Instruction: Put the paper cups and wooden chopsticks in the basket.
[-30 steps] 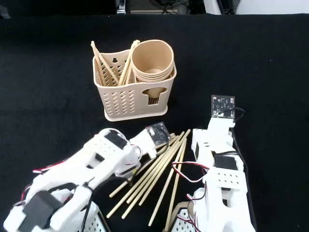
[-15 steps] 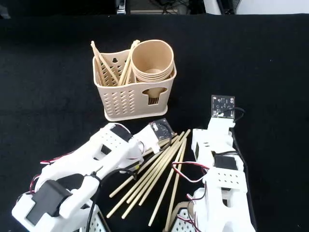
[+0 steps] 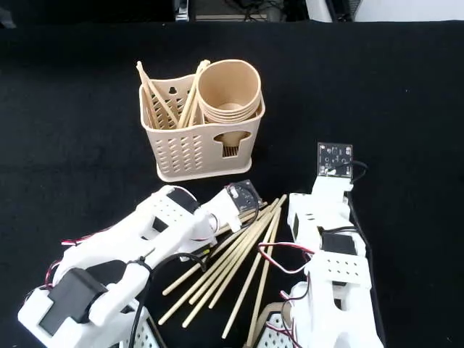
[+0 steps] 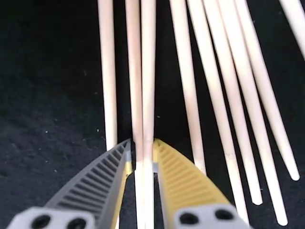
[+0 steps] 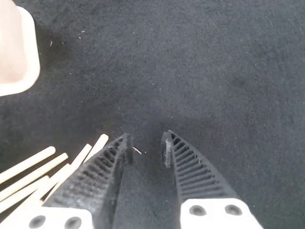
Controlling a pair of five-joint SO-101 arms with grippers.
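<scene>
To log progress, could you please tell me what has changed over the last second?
The left gripper edged forward over the loose chopsticks, toward the basket, then settled; its jaws pinch two of them. The basket, its cups and the right gripper stayed put.

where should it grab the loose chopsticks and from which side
Probably across the thin shafts of the loose chopsticks, near mid-length, straight down from above: they lie flat and roughly parallel on the black cloth, so only a sideways straddle fits. The left end effector brackets two that way.
</scene>
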